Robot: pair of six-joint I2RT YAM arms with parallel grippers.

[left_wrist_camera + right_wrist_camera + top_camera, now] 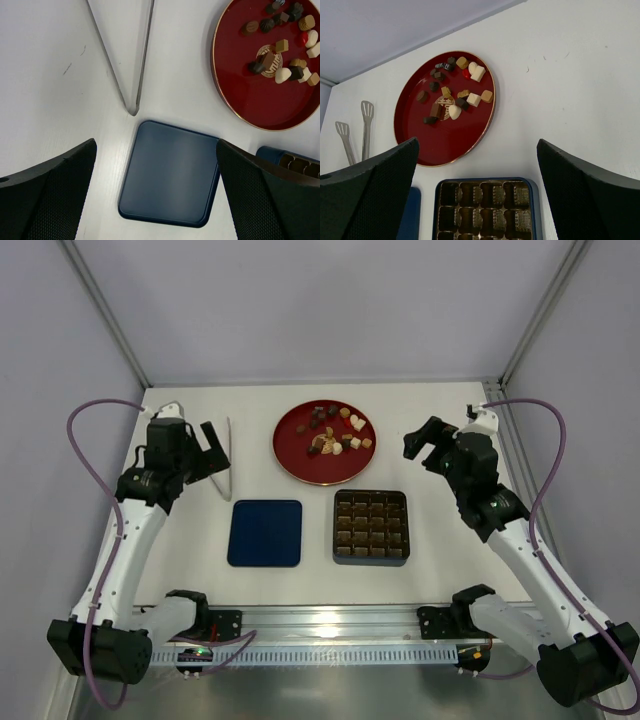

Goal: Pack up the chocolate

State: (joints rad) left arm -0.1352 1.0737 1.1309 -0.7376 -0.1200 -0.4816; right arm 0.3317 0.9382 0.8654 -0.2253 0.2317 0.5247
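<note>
My left claw at nine o'clock and right claw at three both gaped empty; the chocolate lay on the red plate at twelve.

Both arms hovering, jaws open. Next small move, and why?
Probably lower the left gripper onto the tongs. They lie right beside it, its jaws are open and empty, the chocolates sit on the red plate, and the tray's visible cells are empty.
</note>
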